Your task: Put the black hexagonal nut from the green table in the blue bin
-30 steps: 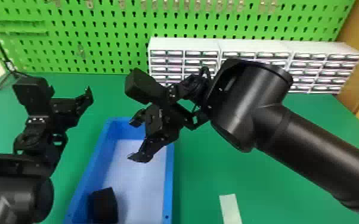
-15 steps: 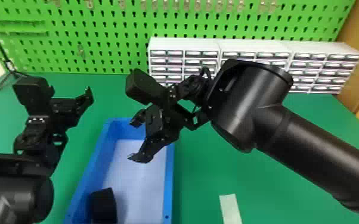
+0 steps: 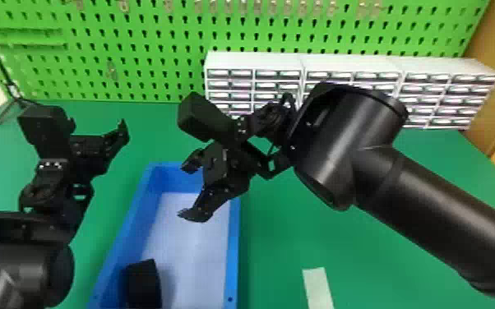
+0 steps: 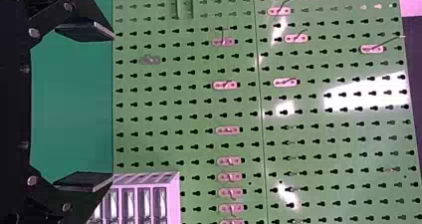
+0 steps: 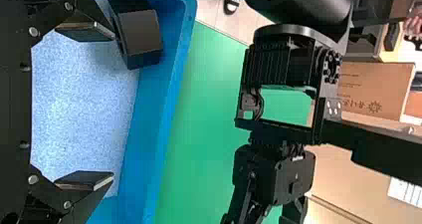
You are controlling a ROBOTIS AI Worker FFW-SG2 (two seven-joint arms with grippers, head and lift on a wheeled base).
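The black hexagonal nut (image 3: pixel 146 283) lies inside the blue bin (image 3: pixel 233 267), in the lower left of the head view, close to the bin's left wall. In the right wrist view it appears beside the bin wall, near one of the gripper's fingertips but apart from it.

The right gripper (image 3: pixel 189 189) hangs over the far part of the bin, near the middle of the head view, with its arm coming in from the right edge. Its two fingers stand wide apart with nothing between them. The left gripper (image 3: pixel 90 152) is at the left of the head view, left of the bin; its own wrist view shows its fingers spread and holding nothing.

The bin sits on the green table (image 3: pixel 275 230). A white strip (image 3: pixel 316 285) lies on the tabletop at the lower right of centre. Across the top of the head view runs a green pegboard (image 3: pixel 148 51), with white drawer cabinets (image 3: pixel 255 61) in front of it at the upper right.
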